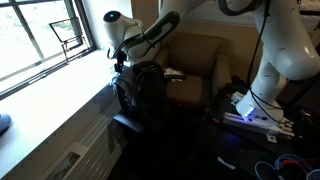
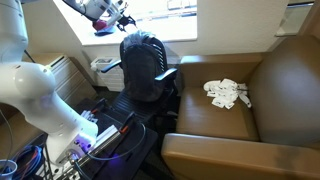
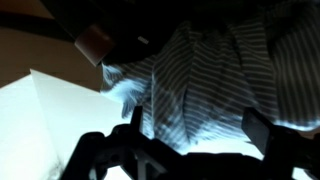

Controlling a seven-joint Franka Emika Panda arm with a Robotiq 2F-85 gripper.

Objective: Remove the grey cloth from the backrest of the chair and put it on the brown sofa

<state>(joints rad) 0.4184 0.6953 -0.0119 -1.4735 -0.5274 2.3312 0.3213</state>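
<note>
The grey striped cloth (image 3: 205, 70) fills the wrist view, hanging over the dark chair backrest. In both exterior views it shows only as dark fabric on the black chair's backrest (image 1: 138, 85) (image 2: 142, 58). My gripper (image 3: 197, 128) is open, its two fingers wide apart with the cloth's lower edge between them. In the exterior views the gripper (image 1: 121, 60) (image 2: 118, 22) sits just above the top of the backrest, by the window. The brown sofa (image 2: 215, 120) (image 1: 198, 55) stands beside the chair.
A crumpled white item (image 2: 227, 92) (image 1: 172, 73) lies on the sofa seat. A window sill (image 1: 50, 100) runs beside the chair. Cables lie on the floor near the robot base.
</note>
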